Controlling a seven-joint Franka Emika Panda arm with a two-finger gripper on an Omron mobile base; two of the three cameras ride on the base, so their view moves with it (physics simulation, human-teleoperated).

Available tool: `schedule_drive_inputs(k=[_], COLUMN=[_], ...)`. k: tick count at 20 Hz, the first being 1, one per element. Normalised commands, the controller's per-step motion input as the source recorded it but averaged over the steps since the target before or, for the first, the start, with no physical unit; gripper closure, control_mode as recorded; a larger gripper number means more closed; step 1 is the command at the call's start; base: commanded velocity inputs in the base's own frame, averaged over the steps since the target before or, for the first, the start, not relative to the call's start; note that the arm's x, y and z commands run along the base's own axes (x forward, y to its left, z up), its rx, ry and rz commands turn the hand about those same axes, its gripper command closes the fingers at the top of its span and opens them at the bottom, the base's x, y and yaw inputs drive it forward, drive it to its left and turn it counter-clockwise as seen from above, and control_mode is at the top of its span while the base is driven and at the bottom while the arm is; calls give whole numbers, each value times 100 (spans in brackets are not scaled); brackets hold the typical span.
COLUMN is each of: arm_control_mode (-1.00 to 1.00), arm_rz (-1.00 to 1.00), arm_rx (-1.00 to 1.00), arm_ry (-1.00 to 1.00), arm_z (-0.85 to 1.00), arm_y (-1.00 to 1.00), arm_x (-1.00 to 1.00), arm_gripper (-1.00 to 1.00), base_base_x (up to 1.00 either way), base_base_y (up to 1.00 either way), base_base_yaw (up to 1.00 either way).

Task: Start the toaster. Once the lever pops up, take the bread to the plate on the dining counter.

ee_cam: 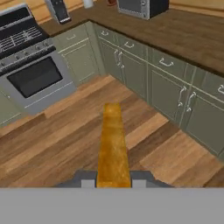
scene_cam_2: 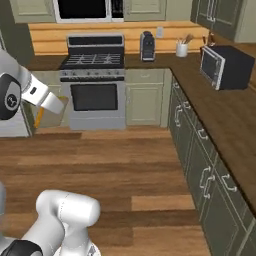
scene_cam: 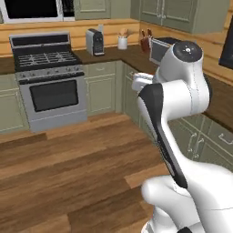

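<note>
Bread [ee_cam: 113, 148] stands edge-on between the fingers [ee_cam: 87, 183], apparently clamped.

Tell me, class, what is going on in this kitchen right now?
The white robot arm is carrying the bread, a golden-brown slice, clamped edge-on in its gripper above the wooden floor. In the right base view the slice hangs to the left of the stove. A toaster oven sits on the dark worktop to the right. The slice is yet to be set down.

Home kitchen: stove [scene_cam: 48, 77], olive cabinets [scene_cam_2: 200, 165].
</note>
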Motion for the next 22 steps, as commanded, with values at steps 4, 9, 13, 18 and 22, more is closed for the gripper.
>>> schedule_drive_inputs(k=[4,9,13,18,22], arm_control_mode=[100,100,100,100,100], arm_rz=[0,0,0,0,0], arm_rx=[0,0,0,0,0], arm_ry=[0,0,0,0,0], arm_z=[0,0,0,0,0], arm_y=[0,0,0,0,0], arm_x=[0,0,0,0,0], arm_gripper=[100,100,100,100,100], base_base_x=[8,10,55,96,99], base_base_y=[41,41,6,-15,-43], base_base_yaw=[84,82,74,64,56])
